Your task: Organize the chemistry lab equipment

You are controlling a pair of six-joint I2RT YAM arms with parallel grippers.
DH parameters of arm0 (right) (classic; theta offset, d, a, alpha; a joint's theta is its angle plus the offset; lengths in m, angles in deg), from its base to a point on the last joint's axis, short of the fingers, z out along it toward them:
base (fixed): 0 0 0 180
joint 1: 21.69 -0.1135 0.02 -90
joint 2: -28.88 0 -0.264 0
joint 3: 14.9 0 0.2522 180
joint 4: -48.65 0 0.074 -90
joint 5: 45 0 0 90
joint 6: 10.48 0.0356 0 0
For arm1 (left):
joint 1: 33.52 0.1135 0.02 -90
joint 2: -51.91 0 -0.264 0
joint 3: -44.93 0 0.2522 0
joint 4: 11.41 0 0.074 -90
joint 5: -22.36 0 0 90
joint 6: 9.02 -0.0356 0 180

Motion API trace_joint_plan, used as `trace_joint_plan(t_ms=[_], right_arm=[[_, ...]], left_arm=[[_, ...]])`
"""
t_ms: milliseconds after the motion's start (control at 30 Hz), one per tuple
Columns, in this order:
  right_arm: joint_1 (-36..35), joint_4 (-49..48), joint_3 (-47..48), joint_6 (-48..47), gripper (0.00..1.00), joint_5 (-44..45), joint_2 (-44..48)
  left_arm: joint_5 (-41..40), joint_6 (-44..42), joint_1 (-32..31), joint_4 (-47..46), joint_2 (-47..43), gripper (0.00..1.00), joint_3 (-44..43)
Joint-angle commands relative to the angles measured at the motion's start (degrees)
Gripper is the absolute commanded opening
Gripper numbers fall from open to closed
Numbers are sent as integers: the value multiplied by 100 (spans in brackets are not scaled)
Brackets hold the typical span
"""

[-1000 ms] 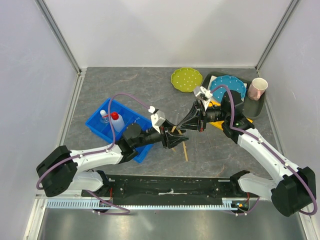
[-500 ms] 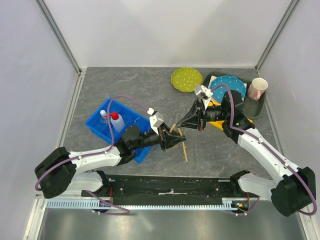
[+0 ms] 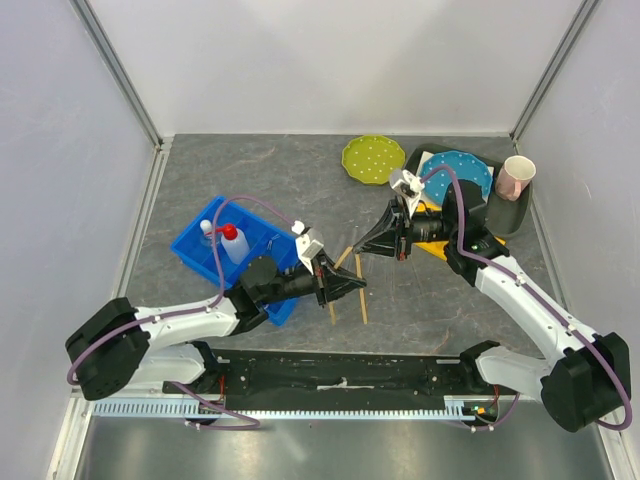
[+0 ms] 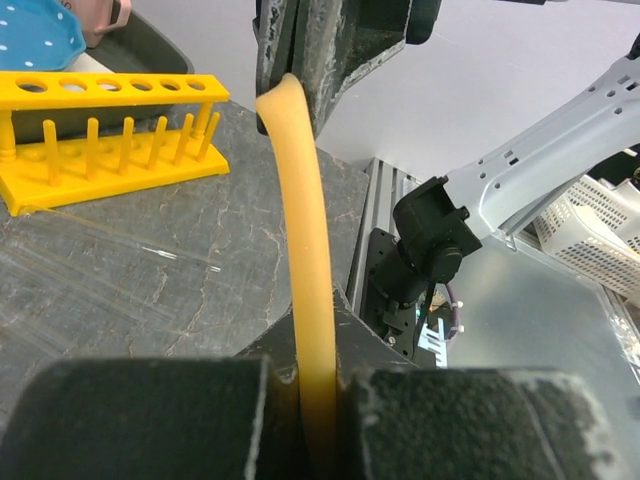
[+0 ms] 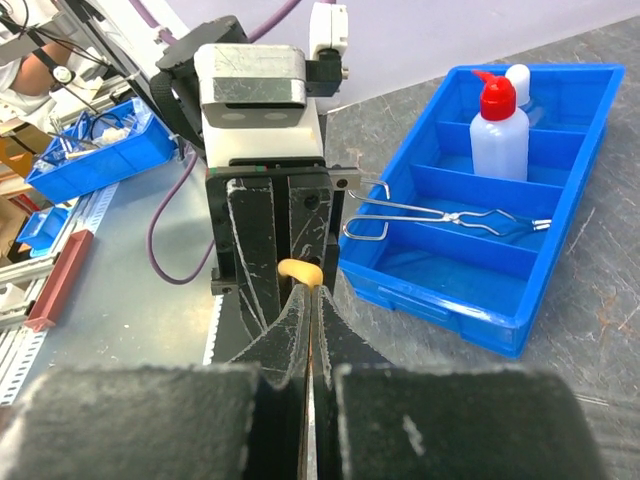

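Part of the sorting looks done: the blue plastic compartment tray (image 5: 470, 300) already holds the small clear squeeze bottle with the red nozzle cap (image 5: 498, 135), with the tiny white-stoppered flask (image 5: 520, 78) just behind it at one end; the metal wire tongs (image 5: 440, 215) lie in another compartment, their loops poking over the tray wall. The tan rubber tube (image 4: 305, 250) is not yet stowed; the left hand (image 4: 305, 385) is clamped on it, holding it up off the grey bench (image 3: 250, 170) beside the tray, its upper end pinched between the closed fingers of the right hand (image 5: 310, 330). From above two tan lengths show near the left hand, and I cannot tell whether they are one tube. The thin clear glass tubes (image 4: 110, 262) lie loose on the bench before the yellow plastic test-tube rack (image 4: 100, 150); by my judgement the tube and these remain to be put away. No label, brand or writing is legible anywhere.
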State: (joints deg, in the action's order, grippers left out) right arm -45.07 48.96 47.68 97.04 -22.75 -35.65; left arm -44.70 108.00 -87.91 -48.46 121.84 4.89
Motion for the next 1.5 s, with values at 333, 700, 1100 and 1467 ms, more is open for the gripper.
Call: trace_joint_plan(t_ms=[333,700,1100,1467], right_arm=[[218,2535,786,-2505,78,821,257],[1010,3006,102,-3474,92,1272,476],[1265,3041,-162,-3641,93,1158,600],[1406,3200,-92,-3738,94,1079,600]], left_arm=[[-922,119,51,5042,-1516,2,-1096],[-1958,-531,798,10183,-1044,2,-3101],[-2434,-1489,1220,10986,1496,2,-4639],[-2733,-2034,1528,11347,3051,13,-5299]])
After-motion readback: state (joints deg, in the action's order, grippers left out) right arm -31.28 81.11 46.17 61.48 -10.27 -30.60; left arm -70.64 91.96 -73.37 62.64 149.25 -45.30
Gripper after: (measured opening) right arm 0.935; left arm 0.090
